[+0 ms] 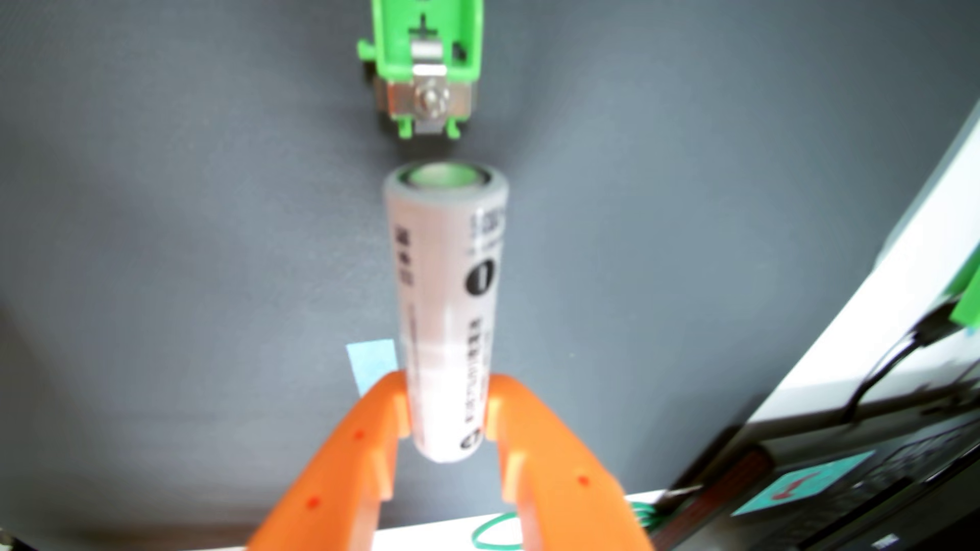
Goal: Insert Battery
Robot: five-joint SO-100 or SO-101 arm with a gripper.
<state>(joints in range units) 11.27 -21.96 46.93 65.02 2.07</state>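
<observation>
Battery (447, 296) white, cylindrical (printed label), claw-gripped (448, 408).

Wrist view close behind the claw (447, 394), facing forward and down onto grey mat (185, 238).

Orange gripper (448, 408), jaws clamped on battery (445, 296).

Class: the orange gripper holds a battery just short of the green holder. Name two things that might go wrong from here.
1. The gripper pinches only the battery's near end, so the long free end may tilt or slip.
2. The battery's far end points at the holder's metal contact; pushing straight on may jam it against the holder's end instead of seating.
</observation>
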